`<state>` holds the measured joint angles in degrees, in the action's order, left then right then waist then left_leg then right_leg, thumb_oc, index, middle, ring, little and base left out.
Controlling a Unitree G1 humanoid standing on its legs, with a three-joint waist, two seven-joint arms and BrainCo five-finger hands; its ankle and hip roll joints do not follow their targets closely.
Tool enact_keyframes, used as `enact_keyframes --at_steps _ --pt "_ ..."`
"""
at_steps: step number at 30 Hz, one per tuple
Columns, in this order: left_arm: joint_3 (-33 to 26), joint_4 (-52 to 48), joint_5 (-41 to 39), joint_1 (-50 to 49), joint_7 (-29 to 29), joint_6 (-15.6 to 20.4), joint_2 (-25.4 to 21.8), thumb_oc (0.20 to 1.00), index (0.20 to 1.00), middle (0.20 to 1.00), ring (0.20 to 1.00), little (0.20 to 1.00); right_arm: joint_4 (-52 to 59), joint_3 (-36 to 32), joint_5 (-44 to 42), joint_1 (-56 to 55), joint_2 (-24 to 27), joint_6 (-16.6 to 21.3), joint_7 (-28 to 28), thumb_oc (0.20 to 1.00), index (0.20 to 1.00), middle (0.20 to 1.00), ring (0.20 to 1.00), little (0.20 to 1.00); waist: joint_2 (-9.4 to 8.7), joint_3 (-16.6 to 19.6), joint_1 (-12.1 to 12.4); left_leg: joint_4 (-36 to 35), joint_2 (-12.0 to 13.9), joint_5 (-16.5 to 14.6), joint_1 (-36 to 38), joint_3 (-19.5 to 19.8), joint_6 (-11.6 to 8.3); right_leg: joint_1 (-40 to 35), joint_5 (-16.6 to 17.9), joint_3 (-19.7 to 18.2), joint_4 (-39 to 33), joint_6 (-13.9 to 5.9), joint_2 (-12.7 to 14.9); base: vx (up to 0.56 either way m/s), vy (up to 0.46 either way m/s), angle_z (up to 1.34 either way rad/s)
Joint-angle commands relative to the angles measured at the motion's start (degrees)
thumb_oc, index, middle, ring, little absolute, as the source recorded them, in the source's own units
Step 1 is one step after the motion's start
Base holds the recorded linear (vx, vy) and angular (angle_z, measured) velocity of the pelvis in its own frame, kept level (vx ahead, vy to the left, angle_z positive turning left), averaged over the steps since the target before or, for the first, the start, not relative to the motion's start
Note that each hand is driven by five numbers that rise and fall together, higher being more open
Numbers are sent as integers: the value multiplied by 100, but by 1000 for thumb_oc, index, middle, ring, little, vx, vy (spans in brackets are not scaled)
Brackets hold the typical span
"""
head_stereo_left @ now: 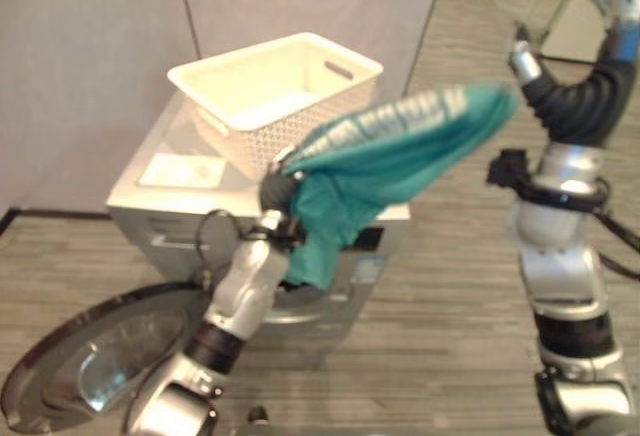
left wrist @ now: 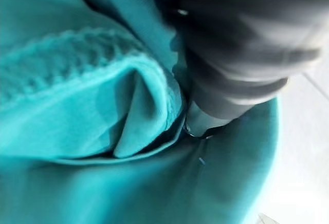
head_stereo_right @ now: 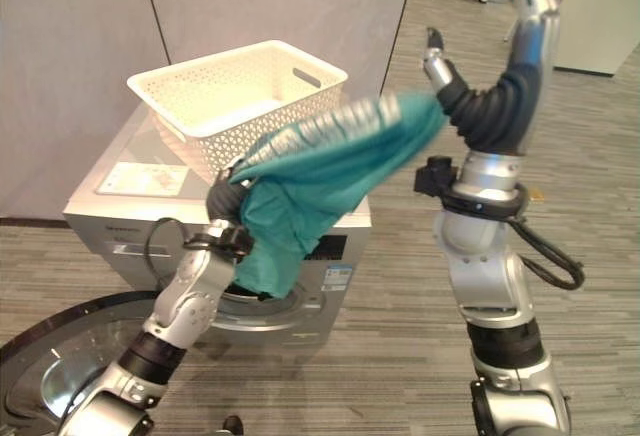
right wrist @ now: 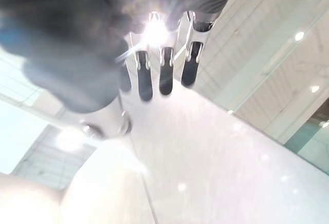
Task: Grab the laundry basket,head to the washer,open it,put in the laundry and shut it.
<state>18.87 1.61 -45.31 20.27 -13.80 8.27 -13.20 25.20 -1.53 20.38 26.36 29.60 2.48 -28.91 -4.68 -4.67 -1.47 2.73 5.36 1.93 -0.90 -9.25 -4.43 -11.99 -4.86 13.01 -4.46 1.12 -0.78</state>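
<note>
A teal garment [head_stereo_left: 390, 156] hangs in the air in front of the washer [head_stereo_left: 150, 211], bunched at my left hand [head_stereo_left: 275, 194] and stretched out toward my right arm. In the left wrist view the teal cloth [left wrist: 92, 131] wraps close round my left hand [left wrist: 241, 54], which is shut on it. My right hand [head_stereo_right: 435, 56] is raised high at the right; its straight fingers [right wrist: 165, 75] point at the ceiling and hold nothing. The white perforated laundry basket [head_stereo_left: 250, 121] stands on top of the washer. The washer's round door [head_stereo_left: 90, 356] lies swung open at the lower left.
A grey partition wall [head_stereo_left: 90, 56] stands behind the washer. Striped grey floor [head_stereo_left: 450, 286] stretches to the right of it, with pale furniture [head_stereo_right: 600, 16] far back at the right.
</note>
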Motion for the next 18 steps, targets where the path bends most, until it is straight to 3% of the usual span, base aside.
enact_keyframes --at_steps 1,12,18 --pt "-149 -323 365 209 54 462 -74 200 200 200 200 200 337 -311 310 -101 96 208 78 1000 1000 1000 1000 1000 208 459 -83 -510 163 1104 -690 -110 17 -355 -500 -215 50 -244 -44 -4 -7 -4" --pt "-1365 -1394 834 -631 231 566 -550 200 200 200 200 200 155 -1708 399 -1543 -38 48 -22 1000 1000 1000 1000 1000 344 558 -182 -516 148 1050 -615 -179 38 -311 -483 -274 104 -267 0 0 -6 -6" --pt "-1948 -2456 689 -2285 862 467 -698 200 200 200 200 200 -1418 -2571 533 -2892 27 -380 -458 1000 1000 1000 1000 1000 411 443 11 -475 69 1024 -675 -118 117 -323 -501 -189 109 -280 33 -7 -16 -3"
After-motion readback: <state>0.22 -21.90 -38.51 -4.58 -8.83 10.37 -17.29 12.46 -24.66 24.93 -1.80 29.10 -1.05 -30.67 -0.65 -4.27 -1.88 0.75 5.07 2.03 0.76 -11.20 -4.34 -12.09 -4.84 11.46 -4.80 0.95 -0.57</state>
